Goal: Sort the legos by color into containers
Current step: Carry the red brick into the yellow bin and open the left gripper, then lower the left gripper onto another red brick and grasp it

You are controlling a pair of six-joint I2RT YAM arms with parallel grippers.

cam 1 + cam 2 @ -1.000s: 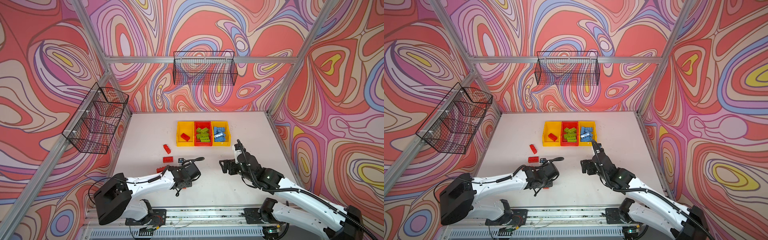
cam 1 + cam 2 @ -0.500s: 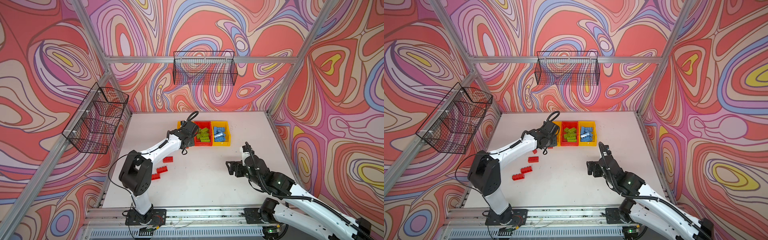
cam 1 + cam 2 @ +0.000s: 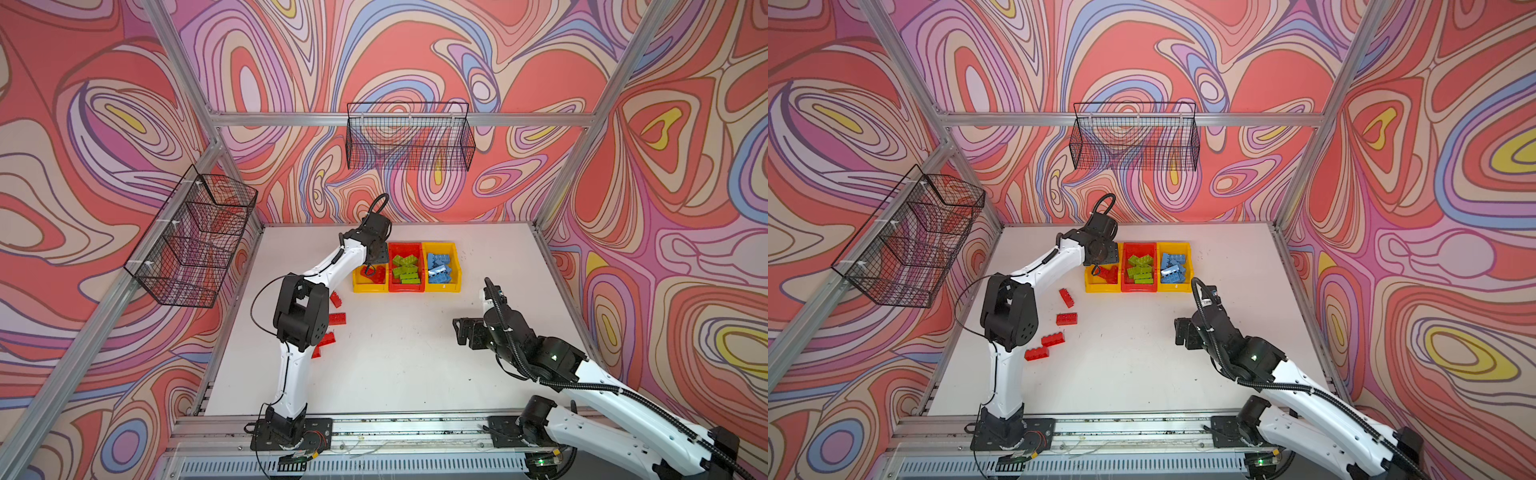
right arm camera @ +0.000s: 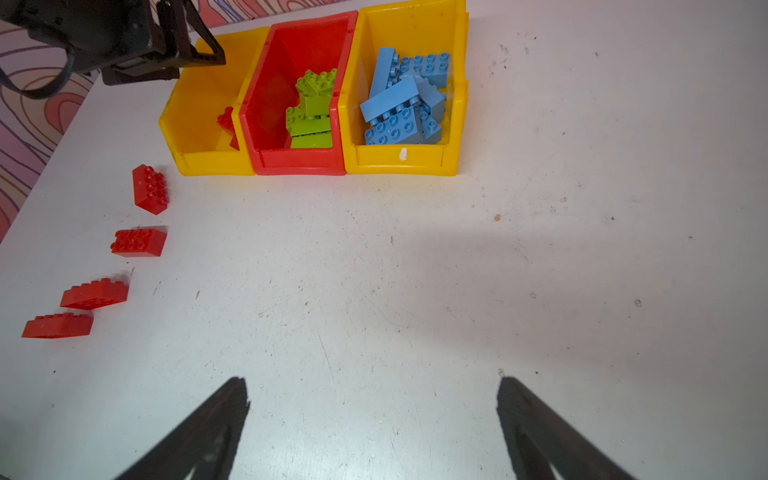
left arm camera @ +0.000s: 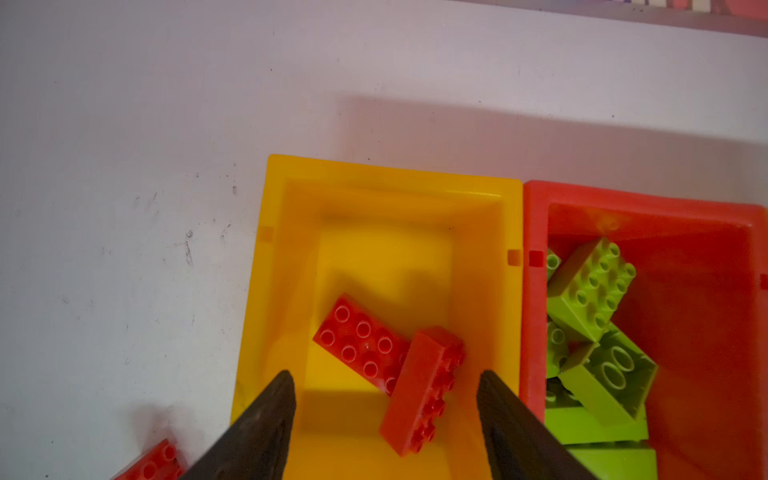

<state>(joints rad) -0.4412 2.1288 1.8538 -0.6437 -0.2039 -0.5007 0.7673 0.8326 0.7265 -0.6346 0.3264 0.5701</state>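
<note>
**Left gripper (image 5: 385,376) open-jawed over yellow plastic open-top bin (image 5: 270,291)**

The left gripper hovers, jaws apart and empty, above the bin toward the far edge of the white tabletop (image 4: 374,270); two red studded plastic bricks (image 5: 361,345) lie inside; four loose red bricks (image 4: 139,242) lie toward the left edge; the right gripper (image 4: 372,380) holds its jaws wide apart.

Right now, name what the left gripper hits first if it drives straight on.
Probably the tilted red brick in the left yellow bin, below the open left gripper; depth unclear.

Three containers (image 3: 406,287) sitting in a row at twelve o'clock on table (image 3: 415,353), legos (image 3: 405,270) lying inside; loose legos (image 3: 1067,318) trailing at their seven o'clock.
</note>
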